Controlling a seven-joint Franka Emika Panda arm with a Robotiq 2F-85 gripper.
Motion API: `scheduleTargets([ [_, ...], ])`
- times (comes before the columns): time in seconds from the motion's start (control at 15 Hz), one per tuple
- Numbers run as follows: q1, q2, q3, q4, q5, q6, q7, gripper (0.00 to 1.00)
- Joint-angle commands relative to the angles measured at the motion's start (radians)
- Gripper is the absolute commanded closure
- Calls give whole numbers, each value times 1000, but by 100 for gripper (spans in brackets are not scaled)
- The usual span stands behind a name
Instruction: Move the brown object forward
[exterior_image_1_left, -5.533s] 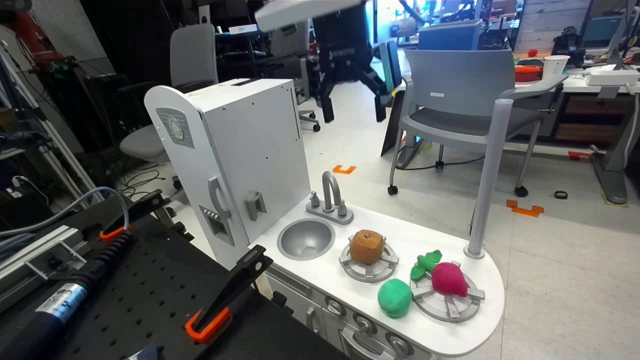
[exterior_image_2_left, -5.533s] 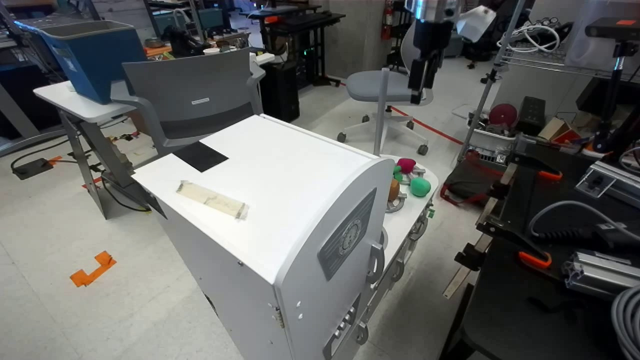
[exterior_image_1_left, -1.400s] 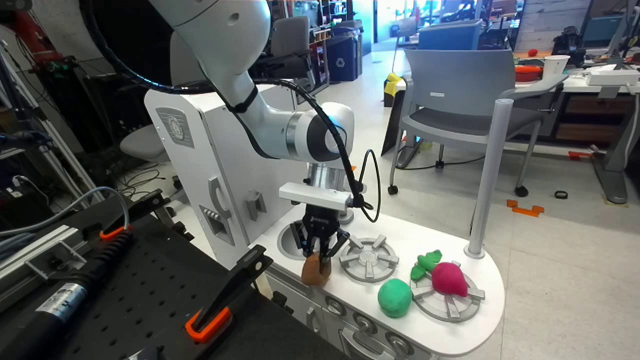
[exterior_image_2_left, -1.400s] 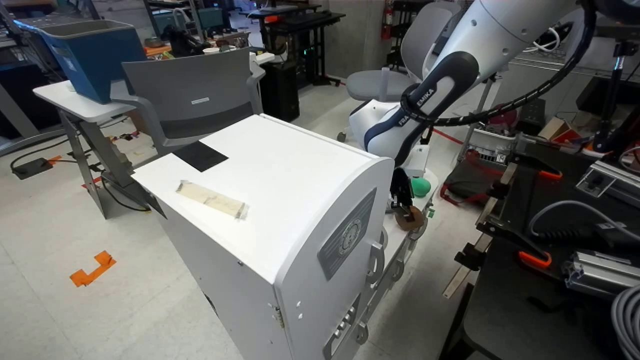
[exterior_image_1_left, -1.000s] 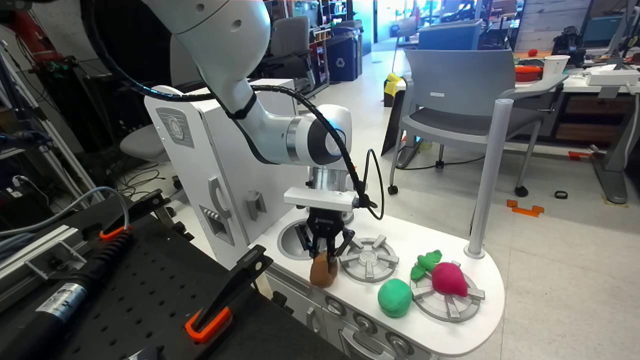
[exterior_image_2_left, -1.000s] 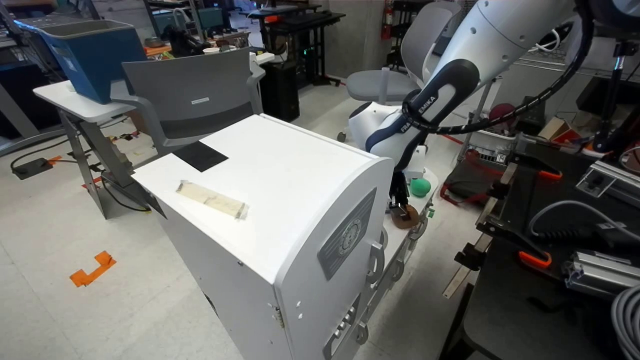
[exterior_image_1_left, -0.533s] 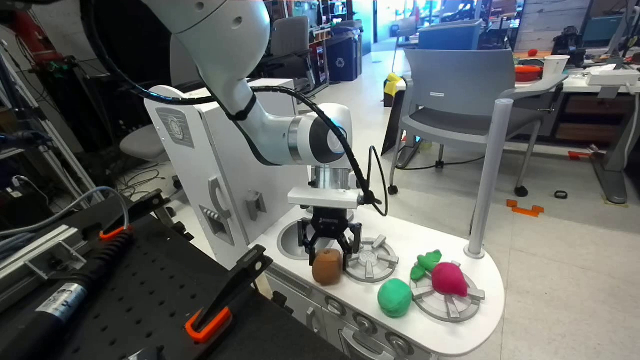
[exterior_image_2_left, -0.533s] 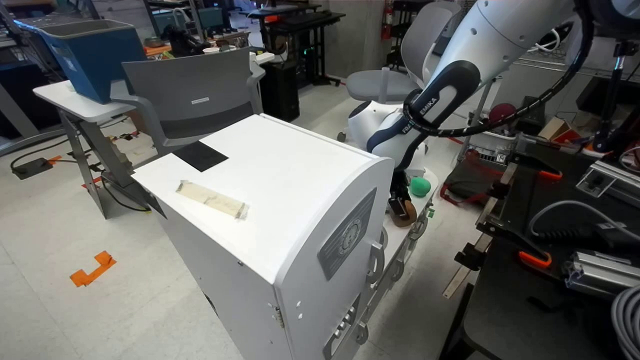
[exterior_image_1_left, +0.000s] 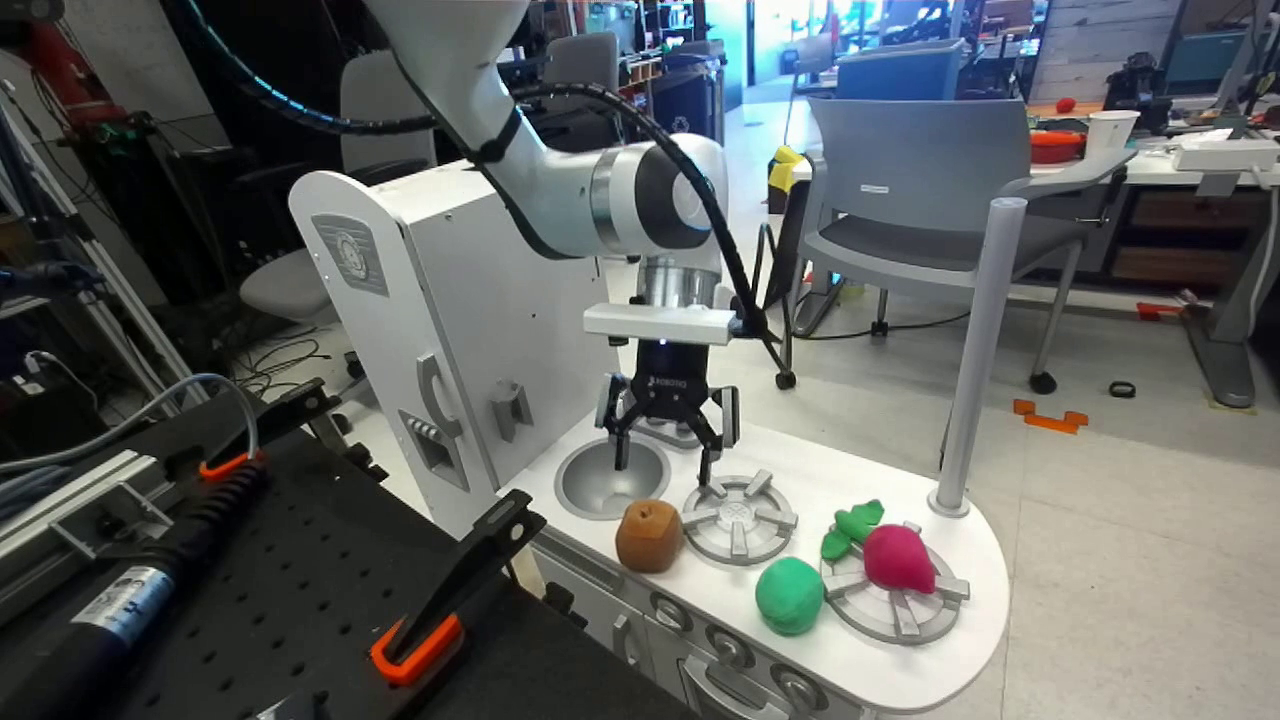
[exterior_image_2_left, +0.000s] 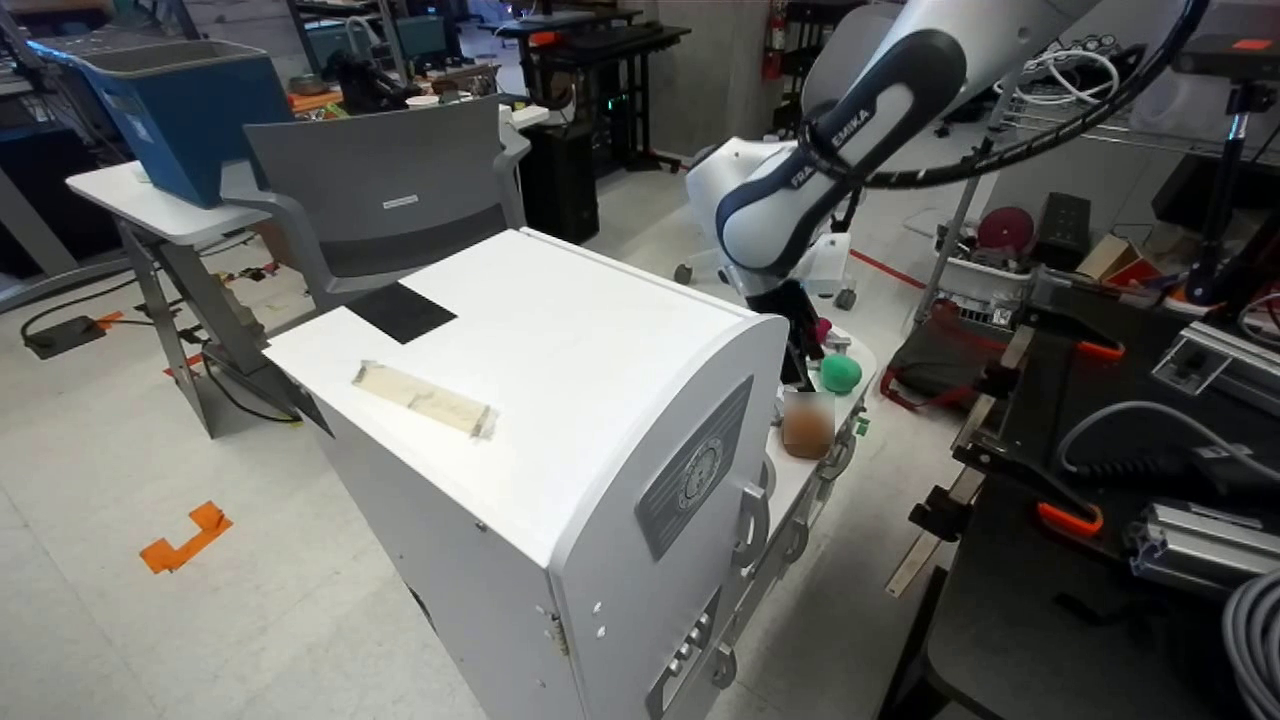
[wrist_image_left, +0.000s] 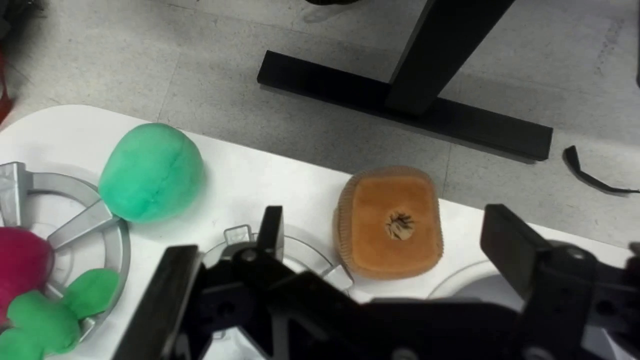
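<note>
The brown object (exterior_image_1_left: 649, 537) is a roundish, boxy orange-brown soft toy with a stem mark on top. It sits on the white countertop (exterior_image_1_left: 830, 470) near the front edge, beside the sink and a burner; it also shows in an exterior view (exterior_image_2_left: 808, 436), partly blurred. In the wrist view the brown object (wrist_image_left: 395, 225) lies between and beyond the finger lines, touching neither. My gripper (exterior_image_1_left: 663, 473) is open and empty, above and behind the object, over the sink and burner area; its fingers (wrist_image_left: 384, 222) show spread wide in the wrist view.
A green ball (exterior_image_1_left: 790, 596) lies near the front edge. A red-pink item with green leaves (exterior_image_1_left: 898, 558) lies on the right burner (exterior_image_1_left: 905, 630). The bare burner (exterior_image_1_left: 738, 520), sink (exterior_image_1_left: 612, 480), faucet (exterior_image_1_left: 662, 425), tall white cabinet (exterior_image_1_left: 520, 290) and grey post (exterior_image_1_left: 980, 360) stand around.
The brown object went from the burner to the counter's front edge, held in the gripper. The gripper then opened around it and has since risen and moved back, leaving it there.
</note>
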Motion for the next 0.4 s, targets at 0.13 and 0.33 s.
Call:
scheduleTargets([
  [0.13,-47,-106,35,-64,86,5,-13,0],
  [0.33,-81,-188,50,-134,120,12,-16,0],
])
